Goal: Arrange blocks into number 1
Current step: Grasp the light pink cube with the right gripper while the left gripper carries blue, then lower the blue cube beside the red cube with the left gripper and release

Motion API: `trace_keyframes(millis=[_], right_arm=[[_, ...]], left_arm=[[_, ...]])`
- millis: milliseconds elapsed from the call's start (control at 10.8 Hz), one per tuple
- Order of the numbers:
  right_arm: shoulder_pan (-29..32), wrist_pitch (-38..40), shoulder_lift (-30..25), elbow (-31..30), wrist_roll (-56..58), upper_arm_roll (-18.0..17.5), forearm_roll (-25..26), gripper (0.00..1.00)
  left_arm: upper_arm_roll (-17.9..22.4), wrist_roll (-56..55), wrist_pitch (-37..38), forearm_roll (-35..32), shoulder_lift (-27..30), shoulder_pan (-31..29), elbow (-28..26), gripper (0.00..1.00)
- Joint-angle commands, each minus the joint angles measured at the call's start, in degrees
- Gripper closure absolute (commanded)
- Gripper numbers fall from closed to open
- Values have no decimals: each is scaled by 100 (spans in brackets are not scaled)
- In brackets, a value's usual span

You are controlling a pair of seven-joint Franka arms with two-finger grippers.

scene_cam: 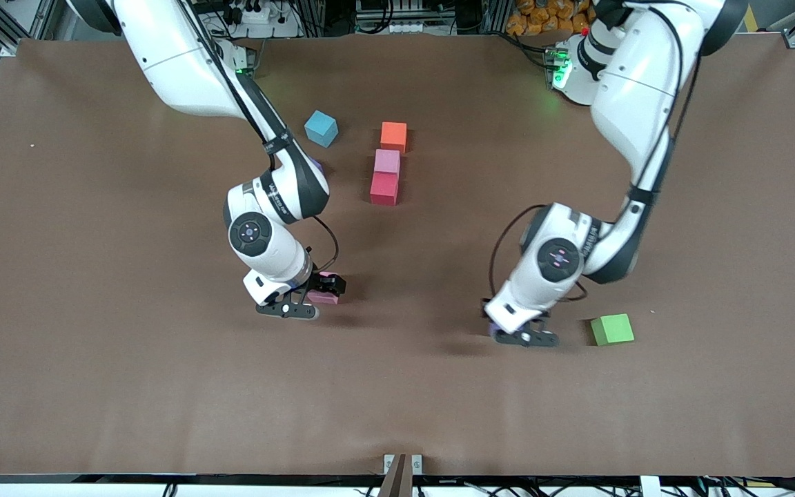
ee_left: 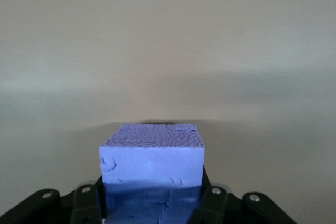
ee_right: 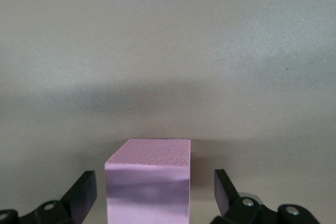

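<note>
Right end effector (scene_cam: 316, 298) sits low at the table (scene_cam: 94, 276), fingers spread around a pink block (ee_right: 148, 182) (not touching it). An orange, pink and red column (scene_cam: 388, 164) stands mid-table. Left end effector (scene_cam: 516, 330) pinches the blue-violet block (ee_left: 152, 169); green block (scene_cam: 611, 329) just beside.

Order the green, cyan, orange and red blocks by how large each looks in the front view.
1. green block, largest, though it lies nearest the camera
2. cyan block and red block, too alike to rank
3. orange block, slightly smaller, farthest from the camera

The differences are small.
</note>
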State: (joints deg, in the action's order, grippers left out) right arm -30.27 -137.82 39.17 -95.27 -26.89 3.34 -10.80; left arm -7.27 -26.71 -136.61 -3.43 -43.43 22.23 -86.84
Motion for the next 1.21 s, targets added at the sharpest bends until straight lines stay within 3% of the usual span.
trace_keyframes(millis=[0,186,651,1116], right_arm=[[21,-25,144,61,17,-44,104,20],[91,1,126,8,17,-9,87,48],[801,150,-40,17,270,62,78,52],[1154,956,-795,8,895,70,113,52]], left_arm=[[24,-744,152,482,230,596,-26,100],[32,-1404,152,554,177,1123,-9,100],[112,-1952,135,554,63,1951,18,100],[295,-2285,135,537,-34,2548,0,100]])
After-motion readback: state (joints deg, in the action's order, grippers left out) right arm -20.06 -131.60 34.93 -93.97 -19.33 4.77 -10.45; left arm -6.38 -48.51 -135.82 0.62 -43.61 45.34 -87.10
